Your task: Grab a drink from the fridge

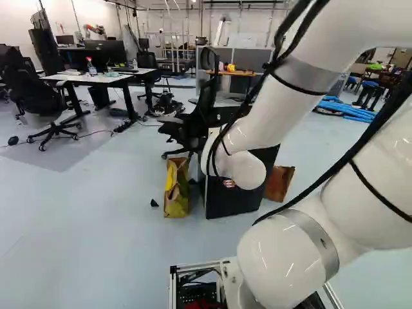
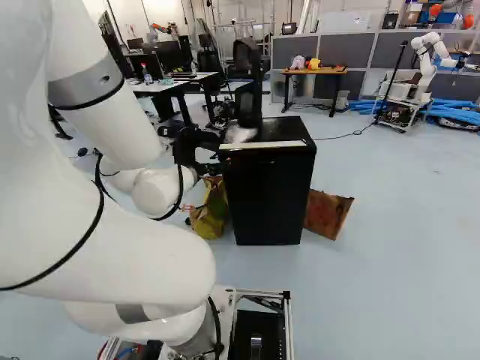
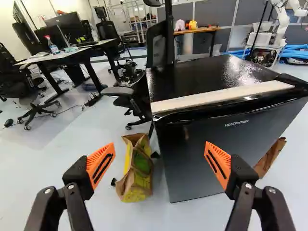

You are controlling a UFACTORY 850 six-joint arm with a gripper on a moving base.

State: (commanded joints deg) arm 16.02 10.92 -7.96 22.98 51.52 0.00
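Note:
My black gripper (image 2: 196,145) shows beyond the white arm in the right base view, close to the near left side of the black fridge (image 2: 268,196). In the wrist view the gripper (image 3: 160,150) stands open, its orange pads wide apart with nothing gripped between them. Ahead of it is the fridge (image 3: 192,159), upright, its dark door closed against the body and a pale strip along the top front edge. One finger overlaps the door in that view. The fridge (image 1: 228,196) is partly behind the arm in the left base view. No drink is visible.
A yellow and brown paper bag (image 3: 138,168) stands on the floor beside the fridge. Behind are an office chair (image 1: 193,122) and desks (image 1: 96,78). A brown board (image 2: 327,213) leans at the fridge's other side. Another robot (image 2: 426,64) stands far back.

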